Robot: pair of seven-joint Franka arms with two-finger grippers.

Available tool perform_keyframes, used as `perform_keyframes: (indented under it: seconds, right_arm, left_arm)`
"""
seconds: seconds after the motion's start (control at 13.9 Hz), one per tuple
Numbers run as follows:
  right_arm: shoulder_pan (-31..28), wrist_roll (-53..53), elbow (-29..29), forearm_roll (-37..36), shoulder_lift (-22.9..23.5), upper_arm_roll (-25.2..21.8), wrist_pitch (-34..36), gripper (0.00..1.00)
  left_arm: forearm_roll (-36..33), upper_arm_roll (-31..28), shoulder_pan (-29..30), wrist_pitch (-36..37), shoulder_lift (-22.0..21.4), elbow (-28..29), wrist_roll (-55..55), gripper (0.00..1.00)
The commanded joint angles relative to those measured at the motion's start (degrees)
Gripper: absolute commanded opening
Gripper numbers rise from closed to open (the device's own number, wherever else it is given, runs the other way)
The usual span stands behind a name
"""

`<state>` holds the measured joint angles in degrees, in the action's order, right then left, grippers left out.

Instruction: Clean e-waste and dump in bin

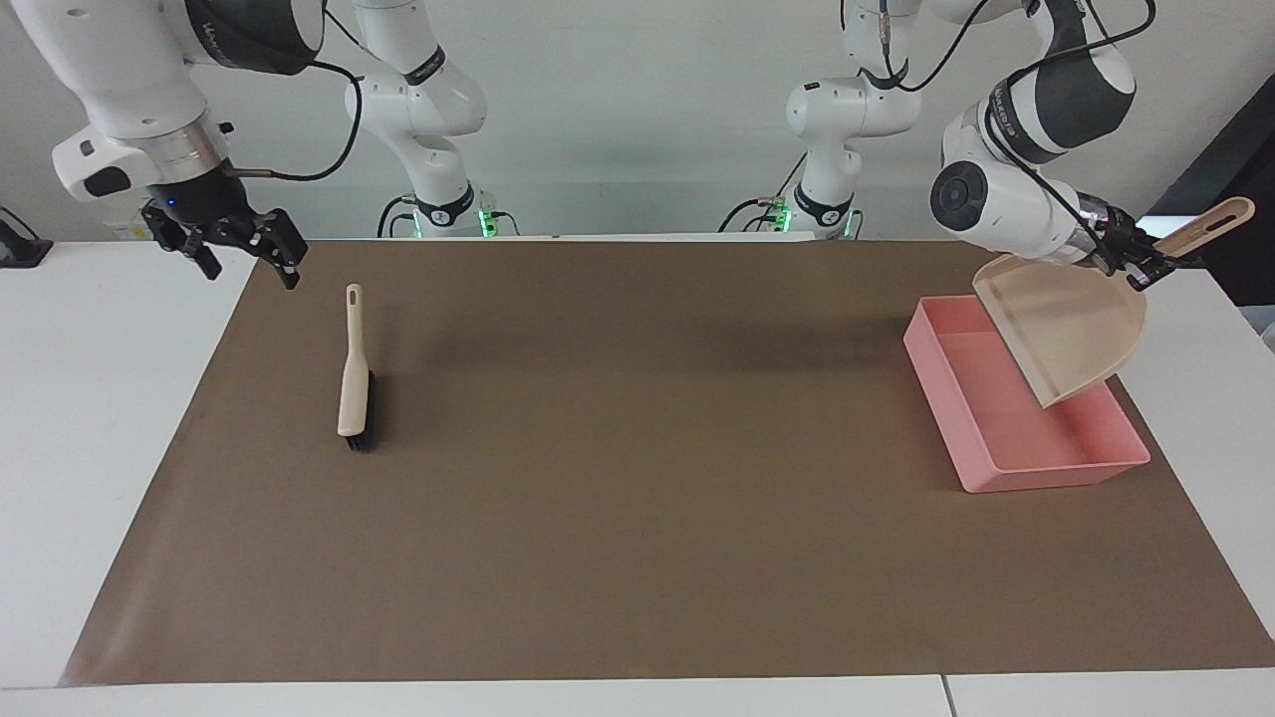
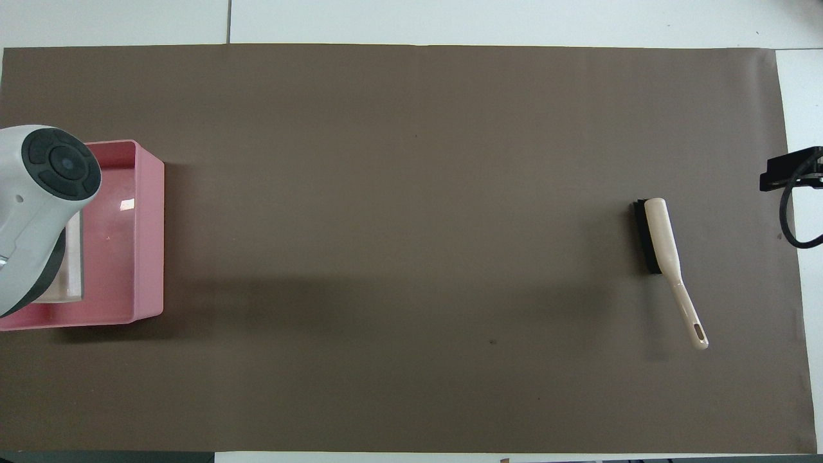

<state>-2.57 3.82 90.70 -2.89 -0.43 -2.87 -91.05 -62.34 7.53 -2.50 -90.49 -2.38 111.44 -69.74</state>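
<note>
The pink bin (image 1: pixel 1036 476) sits on the brown mat at the left arm's end of the table; it also shows in the overhead view (image 2: pixel 149 238). My left gripper (image 1: pixel 1136 267) is shut on the handle of the beige dustpan (image 1: pixel 1071 329) and holds it tilted, mouth down, over the bin. The dustpan's edge shows under the left arm in the overhead view (image 2: pixel 67 270). No e-waste shows; the dustpan and arm hide part of the bin's floor. My right gripper (image 1: pixel 247 261) is open and empty, raised over the mat's corner; its tip shows in the overhead view (image 2: pixel 781 177).
A beige brush (image 1: pixel 354 383) with black bristles lies on the mat (image 1: pixel 637 478) toward the right arm's end, its handle pointing toward the robots; it also shows in the overhead view (image 2: pixel 665 247). White table surrounds the mat.
</note>
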Motion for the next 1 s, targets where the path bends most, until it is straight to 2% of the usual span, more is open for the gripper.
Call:
perform_keyframes:
  seconds: [0.0,0.22,0.36,0.65,0.93]
  right_arm:
    - [-0.4,1.3,0.1,0.9,1.3,0.3,1.4,1.00]
    - [3.6,2.5,1.2,0.6,0.1,-0.9,1.8,1.00]
    - [3.5,2.4,1.3,0.5,-0.3,-0.8,2.6,1.00]
    - [5.2,3.8,1.1,0.7,-1.1,-1.0,4.4,1.00]
    - [6.6,3.6,0.1,1.0,-0.9,-2.2,6.8,1.00]
  left_arm:
    - [11.7,-0.3,-3.7,-1.0,-0.5,-0.3,-0.7,0.01]
    - [20.5,-0.2,-10.6,-2.8,-0.1,2.3,0.7,0.00]
    - [26.1,-0.2,-14.4,-3.9,0.6,3.9,9.2,0.00]
    - [30.2,-0.2,-24.4,-7.8,6.1,5.5,23.2,0.00]
    - [30.8,-0.4,-29.7,-11.9,12.4,5.5,27.2,0.00]
